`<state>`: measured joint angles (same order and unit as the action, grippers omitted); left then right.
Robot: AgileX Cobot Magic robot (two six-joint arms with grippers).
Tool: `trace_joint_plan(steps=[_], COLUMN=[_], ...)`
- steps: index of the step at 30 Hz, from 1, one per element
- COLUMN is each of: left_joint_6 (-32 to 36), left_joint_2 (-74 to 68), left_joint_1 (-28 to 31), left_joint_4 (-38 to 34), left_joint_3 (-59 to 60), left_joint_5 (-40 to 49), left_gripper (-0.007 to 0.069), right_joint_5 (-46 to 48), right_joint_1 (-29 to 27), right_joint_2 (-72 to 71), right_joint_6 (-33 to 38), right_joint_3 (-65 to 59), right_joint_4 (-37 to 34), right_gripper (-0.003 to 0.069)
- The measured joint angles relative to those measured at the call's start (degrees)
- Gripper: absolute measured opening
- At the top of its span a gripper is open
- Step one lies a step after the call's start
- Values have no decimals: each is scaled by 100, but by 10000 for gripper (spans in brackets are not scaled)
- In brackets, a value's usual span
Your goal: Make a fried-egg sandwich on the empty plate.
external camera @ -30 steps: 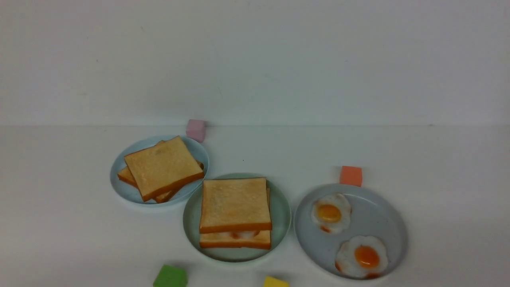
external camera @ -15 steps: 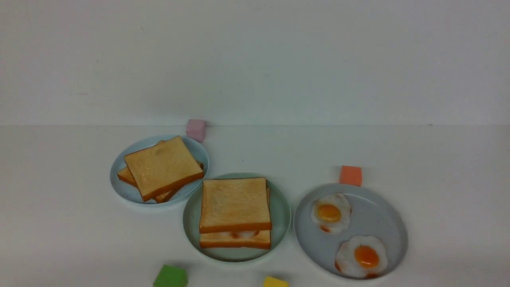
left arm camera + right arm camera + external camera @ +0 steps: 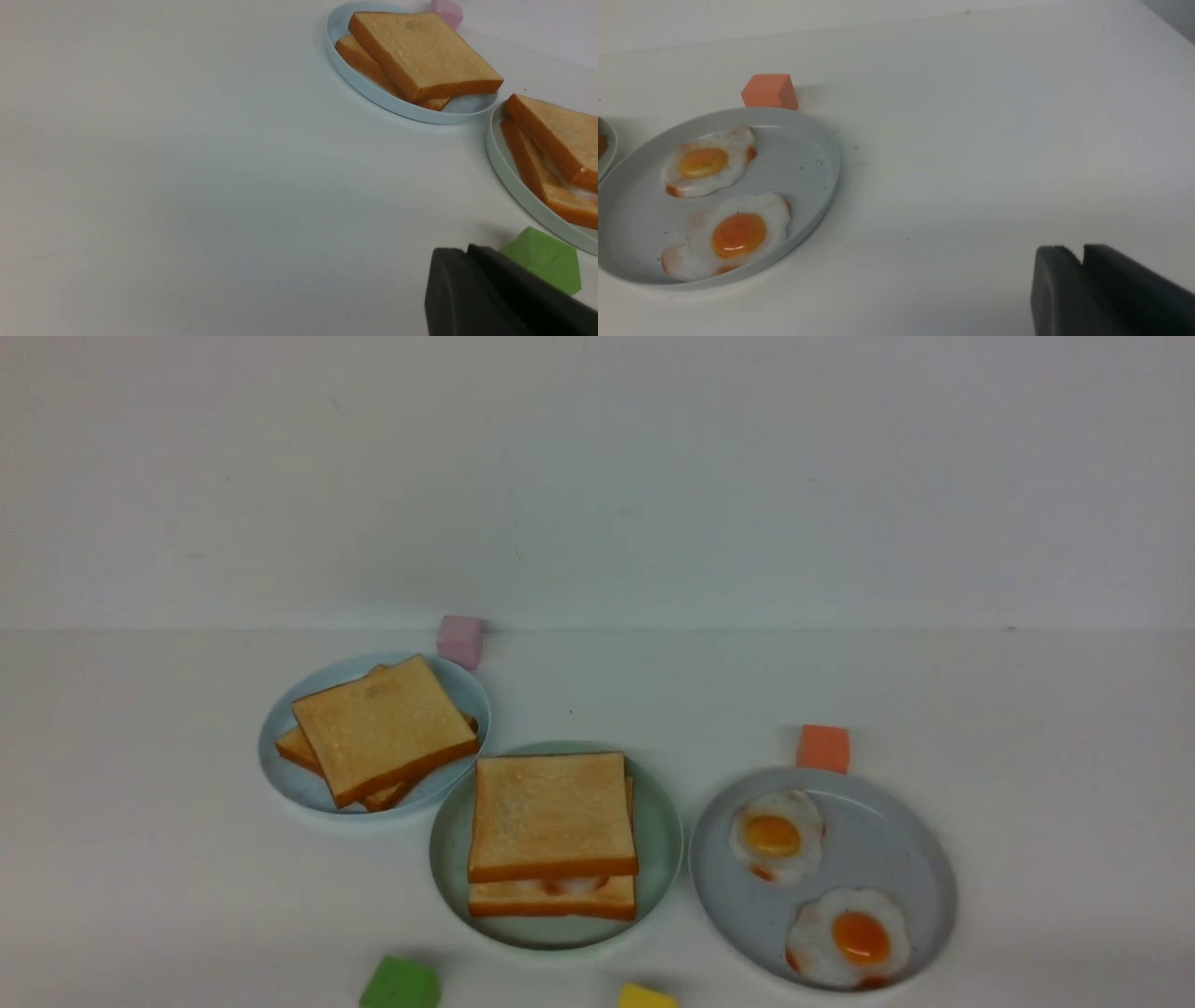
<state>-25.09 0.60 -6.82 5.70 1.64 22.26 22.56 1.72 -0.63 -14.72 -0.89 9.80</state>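
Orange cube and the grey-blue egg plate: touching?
Cannot tell. In the right wrist view the orange cube sits right behind the plate's rim; no gap or contact shows.

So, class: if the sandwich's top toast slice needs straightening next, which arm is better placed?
Left. The left gripper sits beside the green cube, just short of the mint-green plate holding the fried-egg sandwich. The right gripper lies beyond the grey-blue egg plate, farther off.

mint plate (image 3: 659, 840) | golden toast sandwich (image 3: 551, 817) | green cube (image 3: 400, 984)
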Motion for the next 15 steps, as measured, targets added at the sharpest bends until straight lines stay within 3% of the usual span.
trace_joint_plan(steps=[15], left_joint_6=[0], left_joint_2=[0], left_joint_1=[0], left_joint_4=[0], left_joint_3=[0], left_joint_5=[0], left_gripper=[51], right_joint_5=[-5], right_joint_1=[0], right_joint_2=[0], right_joint_6=[0], right_joint_3=[-2], right_joint_4=[0], right_gripper=[120])
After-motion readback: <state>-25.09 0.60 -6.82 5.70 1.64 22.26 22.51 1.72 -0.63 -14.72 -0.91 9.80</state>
